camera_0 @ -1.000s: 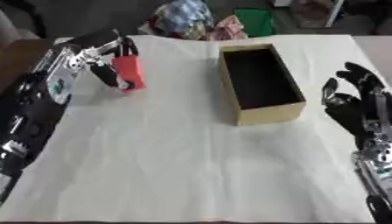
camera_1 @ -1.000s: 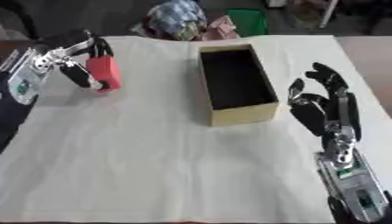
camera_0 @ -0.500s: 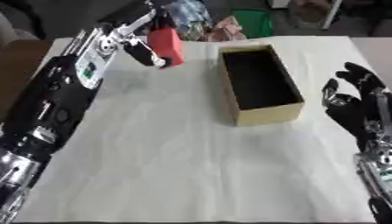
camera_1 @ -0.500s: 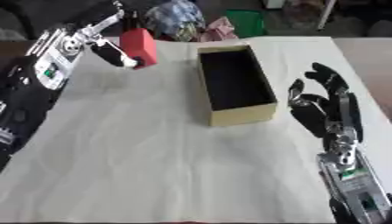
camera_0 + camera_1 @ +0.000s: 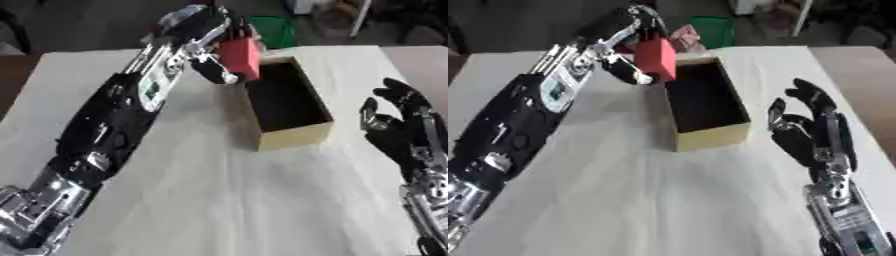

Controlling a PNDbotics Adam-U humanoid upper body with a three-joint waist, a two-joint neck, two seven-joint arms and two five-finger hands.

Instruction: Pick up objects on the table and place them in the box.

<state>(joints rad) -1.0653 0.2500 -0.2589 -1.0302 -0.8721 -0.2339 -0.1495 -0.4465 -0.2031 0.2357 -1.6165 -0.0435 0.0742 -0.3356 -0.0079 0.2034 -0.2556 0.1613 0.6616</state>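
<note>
Your right hand [image 5: 814, 135] idles at the near right, fingers spread and upright, right where it was a second ago. Just beside it sits the open cardboard box [image 5: 297, 134] on the white tablecloth [image 5: 219, 200]. Further out, your left hand [image 5: 206, 37] has swung in from the table's left side and now has its fingers curled round the red block [image 5: 241, 57], holding it in the air above the box's far left corner, tilted slightly.
</note>
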